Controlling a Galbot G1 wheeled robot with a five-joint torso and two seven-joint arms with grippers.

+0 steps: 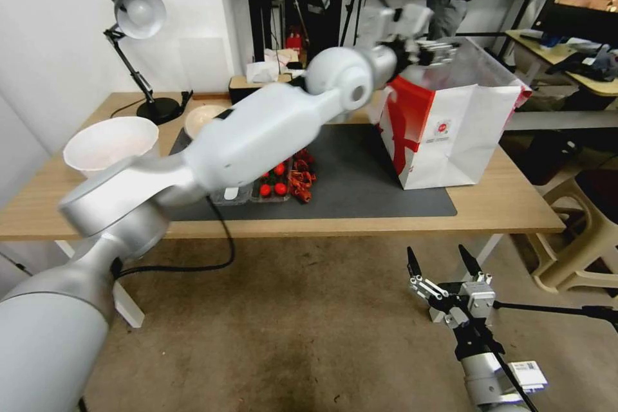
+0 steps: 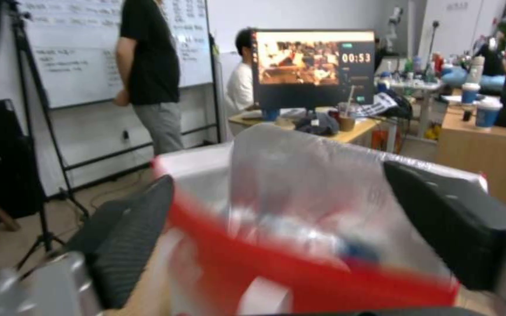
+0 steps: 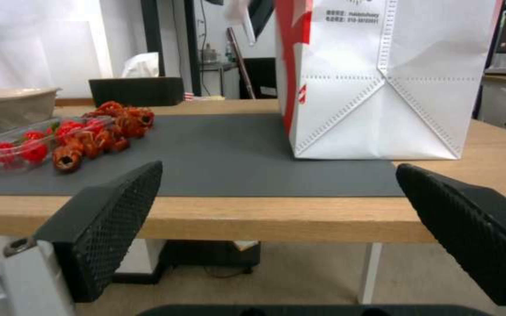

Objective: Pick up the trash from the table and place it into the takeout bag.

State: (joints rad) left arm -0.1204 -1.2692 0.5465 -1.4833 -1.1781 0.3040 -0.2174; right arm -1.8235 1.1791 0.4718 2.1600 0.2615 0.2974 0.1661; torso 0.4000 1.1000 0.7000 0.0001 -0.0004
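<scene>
The takeout bag [image 1: 463, 135] stands upright at the right end of the dark mat [image 1: 360, 180] on the table [image 1: 502, 206]. My left gripper [image 1: 438, 48] hangs over the bag's mouth. In the left wrist view it [image 2: 279, 180] is open, and a blurred piece of clear plastic [image 2: 305, 193] sits between its fingers without touching them, just above the red rim [image 2: 300, 272]. Red crumpled scraps [image 1: 301, 179] and a clear tray of red round bits [image 1: 271, 188] lie mid-mat, and a beige bowl [image 1: 203, 117] is behind them. My right gripper [image 1: 444, 261] is open, low before the table's front edge.
A white bowl [image 1: 112, 141] and a desk lamp [image 1: 138, 13] occupy the table's left end, with a tissue box [image 1: 261, 77] at the back. A black cable [image 1: 193, 264] hangs over the front edge. A beige plastic chair [image 1: 586, 232] stands to the right.
</scene>
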